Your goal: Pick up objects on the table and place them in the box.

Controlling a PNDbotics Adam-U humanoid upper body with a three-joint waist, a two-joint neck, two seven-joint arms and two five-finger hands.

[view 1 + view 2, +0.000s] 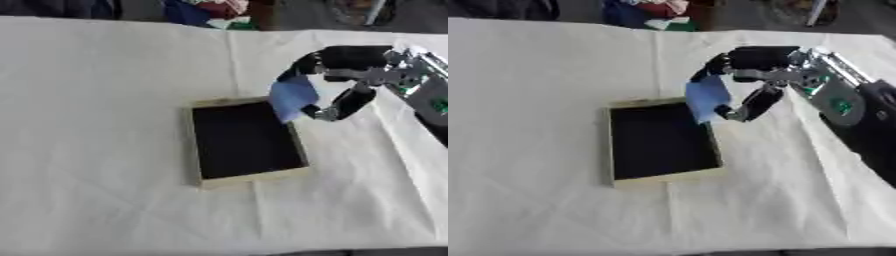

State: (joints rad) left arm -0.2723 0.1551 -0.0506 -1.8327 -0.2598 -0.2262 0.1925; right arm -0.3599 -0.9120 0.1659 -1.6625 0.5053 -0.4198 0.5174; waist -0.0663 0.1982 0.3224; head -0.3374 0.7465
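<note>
A shallow box [247, 182] with a pale rim and dark inside lies on the white tablecloth near the middle. My right hand [754, 65] reaches in from the right and is curled round a light blue flat object [292, 98]. The blue object hangs above the box's far right corner, tilted. The inside of the box looks bare. My left hand shows in neither view.
The white tablecloth [96, 125] covers the whole table, with creases near the right side. Coloured things [206, 10] lie beyond the far edge. My right forearm [859, 115] runs down the right side.
</note>
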